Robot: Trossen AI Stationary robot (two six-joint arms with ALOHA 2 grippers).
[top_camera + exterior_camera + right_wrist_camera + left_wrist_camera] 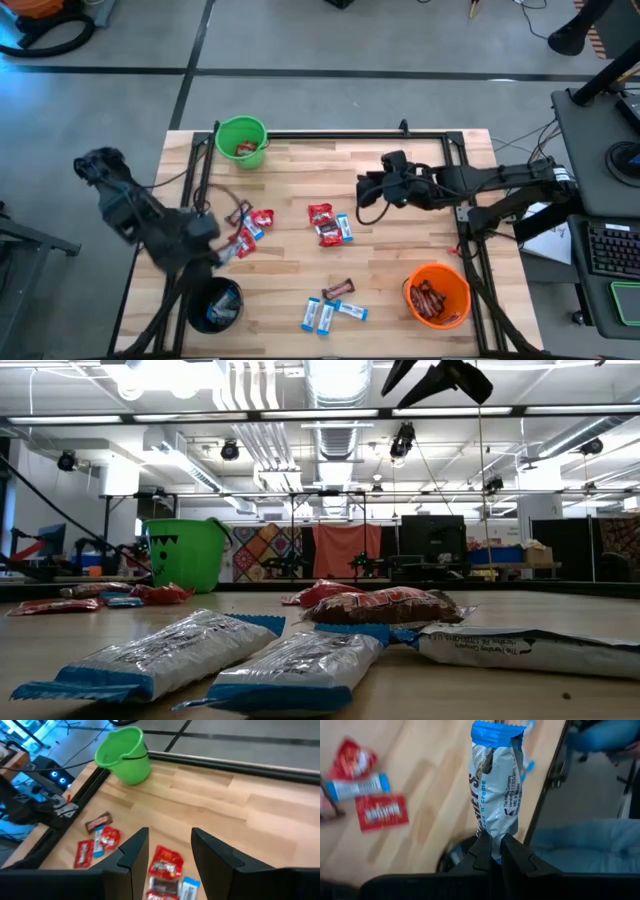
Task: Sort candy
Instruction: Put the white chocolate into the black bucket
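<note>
My left gripper (492, 840) is shut on a blue-and-white candy packet (495, 780), near the table's left front, beside the black bucket (215, 305). In the high view that gripper (218, 252) is blurred. My right gripper (170, 845) hangs open above the table's middle (365, 190), its fingers clear of the middle cluster of red, brown and blue-and-white candy (330, 225). More candy lies flat on the table at the left (250, 225) and near the front edge (330, 310). My left gripper pinches the blue-and-white packet by one crimped end (494, 831) between its two fingertips. The packet sticks out lengthwise past the fingers, lifted clear of the table, with its other blue end (495, 732) farthest from them. The black bucket's rim (451, 860) shows just beside the fingers.
A green bucket (241, 140) stands at the far left with candy inside, and an orange bucket (437, 295) with brown bars stands at the front right. A black frame rail (330, 135) runs round the tabletop. Bare wood lies between the candy clusters.
</note>
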